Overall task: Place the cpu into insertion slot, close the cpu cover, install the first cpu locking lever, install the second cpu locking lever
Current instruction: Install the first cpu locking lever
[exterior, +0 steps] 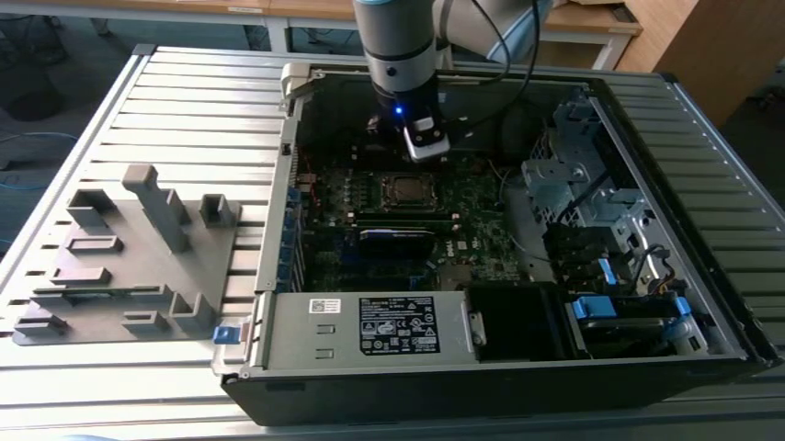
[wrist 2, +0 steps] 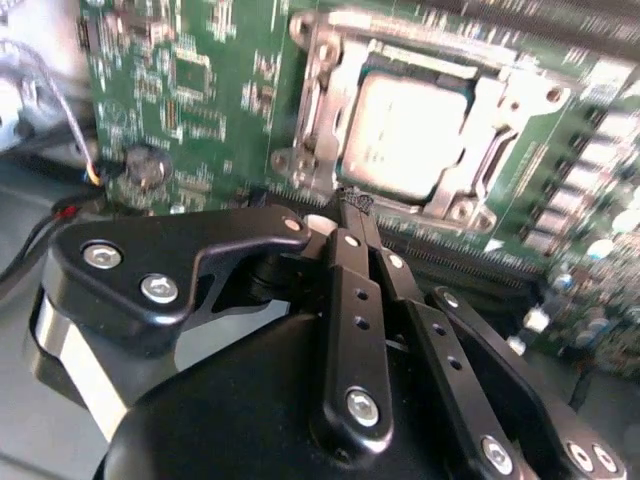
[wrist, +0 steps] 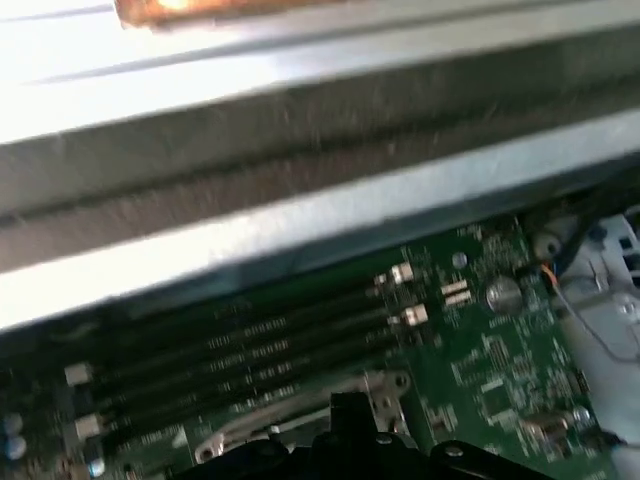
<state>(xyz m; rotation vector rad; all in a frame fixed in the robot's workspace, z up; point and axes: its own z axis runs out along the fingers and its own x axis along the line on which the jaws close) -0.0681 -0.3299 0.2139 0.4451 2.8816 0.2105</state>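
So I've got the black gripper [wrist 2: 350, 205] hanging inside the open black computer case [exterior: 491, 367], fingers pinched together on nothing, just above the green circuit board [wrist 2: 200, 90]. Not much room: case wall close behind, drive cages on the exterior view's right. The dull silver square cpu [wrist 2: 412, 135] already sits in the metal-rimmed insertion slot [exterior: 405, 189], thin silver cpu cover [wrist 2: 325, 110] framing it.
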